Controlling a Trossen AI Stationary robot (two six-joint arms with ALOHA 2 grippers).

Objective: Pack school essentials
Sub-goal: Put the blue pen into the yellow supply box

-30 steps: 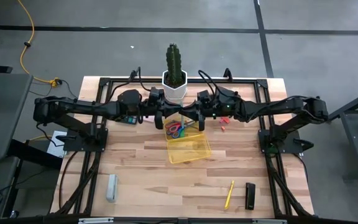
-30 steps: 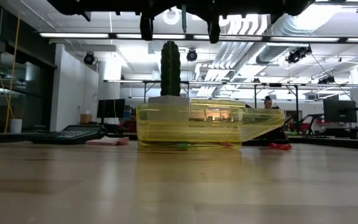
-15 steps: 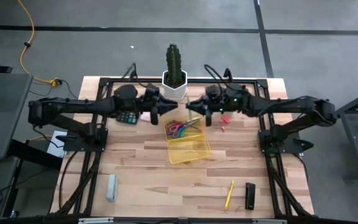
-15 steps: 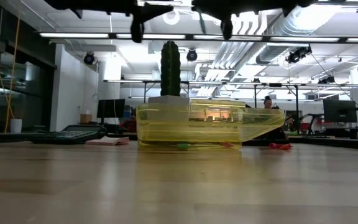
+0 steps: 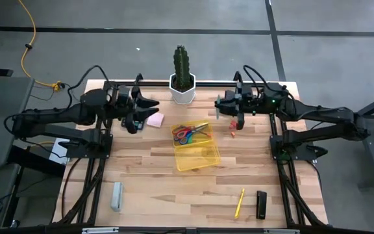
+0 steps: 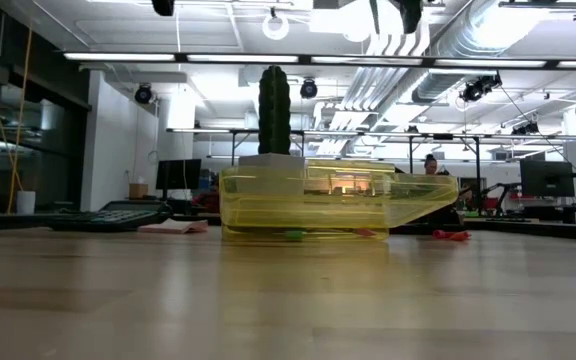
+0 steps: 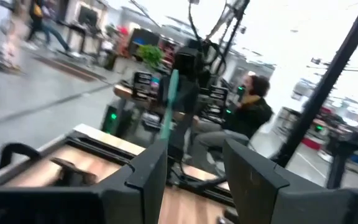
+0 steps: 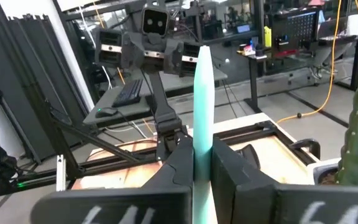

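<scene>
Right gripper (image 8: pixel 202 163) clamping light-blue pen (image 8: pixel 202 93)

1. The transparent yellow plastic bin (image 5: pixel 197 149) sits mid-table, with the red-handled and blue-handled scissors (image 5: pixel 186 134) inside its far end.
2. The potted green cactus (image 5: pixel 182 77) stands behind the bin at the table's far edge.
3. The pink sticky-note pad (image 5: pixel 154 119) lies left of the bin; the small red pieces (image 5: pixel 232 130) lie right of it.
4. The grey oblong block (image 5: pixel 116 195) lies near the front left; the yellow pencil (image 5: pixel 239 202) and the black rectangular block (image 5: pixel 261 204) lie side by side near the front right.

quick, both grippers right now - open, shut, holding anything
left gripper: open, holding nothing, raised over the table's far left.
right gripper: shut on the light-blue pen, raised over the far right.
</scene>
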